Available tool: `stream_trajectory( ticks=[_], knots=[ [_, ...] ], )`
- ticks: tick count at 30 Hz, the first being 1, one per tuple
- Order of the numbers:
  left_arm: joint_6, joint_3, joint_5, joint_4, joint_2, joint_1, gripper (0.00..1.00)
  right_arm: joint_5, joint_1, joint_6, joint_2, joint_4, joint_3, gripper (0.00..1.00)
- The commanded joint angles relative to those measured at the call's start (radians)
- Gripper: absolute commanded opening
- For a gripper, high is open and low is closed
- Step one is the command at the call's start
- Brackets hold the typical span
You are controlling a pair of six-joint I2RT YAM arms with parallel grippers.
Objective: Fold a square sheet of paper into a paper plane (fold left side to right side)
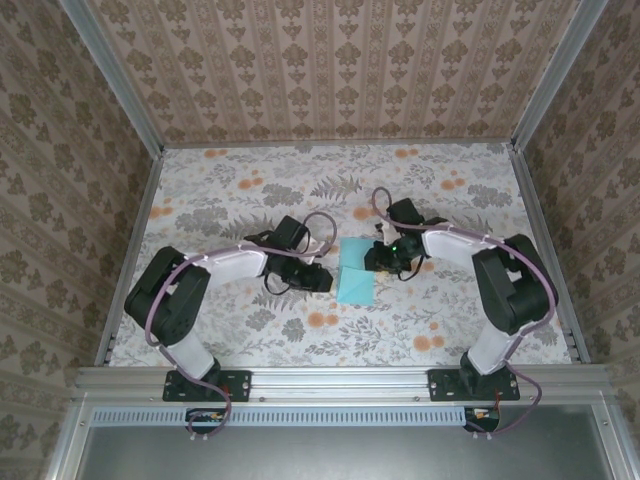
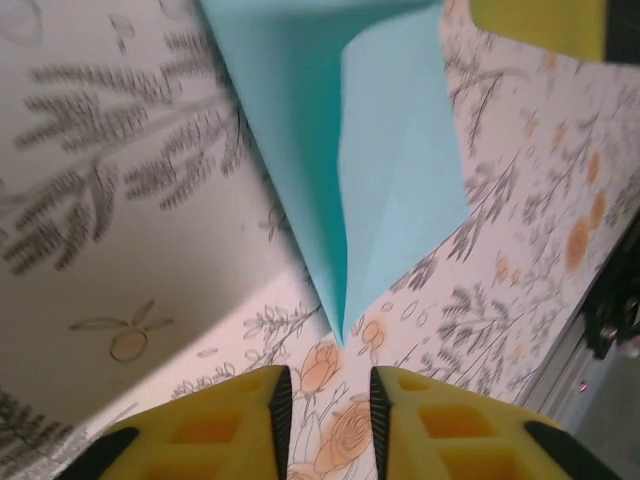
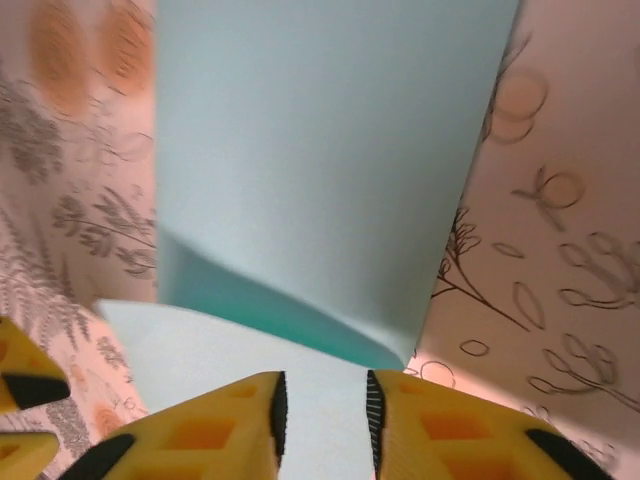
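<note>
Fingers (image 2: 220,425) of the left gripper (image 2: 322,400) are yellow with black ribbed inner faces. They stand a narrow gap apart with nothing between them, and the floral table (image 2: 480,330) shows through the gap. Just beyond their tips lies one sharp corner of the sheet of paper (image 2: 300,150). The paper is light turquoise, and the corner is close to the gripper but not touching it.

The right gripper (image 3: 322,405) has its jaws parted by a similar narrow slot, set over the paper's pale upper layer. Whether its tips touch the paper cannot be told.

The left wrist view shows the sheet folded. A paler flap lies over the darker part, and a crease runs down toward the near corner. One yellow finger of the right gripper sits at the top right of this view.

The right wrist view shows something the left does not: the upper layer is raised off the lower one, with a band of darker turquoise shadow beneath it. Yellow tips of the left gripper sit at the lower left edge.

The overhead view shows the paper near the middle of the table as a tall, narrow shape, flat between the two grippers. The left gripper is just beside its left edge, and the right gripper is at its upper right. Both arms bend inward from their bases at the near edge.
</note>
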Motion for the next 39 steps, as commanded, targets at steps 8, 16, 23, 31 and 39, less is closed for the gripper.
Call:
stream_trajectory(
  ticks=[8,16,23,31,39],
  knots=[
    [-0.038,0.137,0.069,0.111,0.112,0.007,0.48,-0.012,-0.087,0.056,-0.221,0.148,-0.152,0.57],
    [-0.022,0.196,0.083,0.123,0.210,-0.005,0.46,-0.065,-0.090,0.133,-0.283,0.259,-0.254,0.75],
    [-0.007,0.196,0.043,0.127,0.213,-0.009,0.20,-0.144,-0.087,0.165,-0.244,0.297,-0.279,0.75],
    [-0.003,0.141,-0.023,0.130,0.150,-0.007,0.10,-0.200,-0.072,0.202,-0.189,0.347,-0.270,0.73],
    [-0.005,0.123,-0.036,0.130,0.133,-0.007,0.09,-0.229,-0.020,0.233,-0.099,0.390,-0.227,0.66]
  ],
)
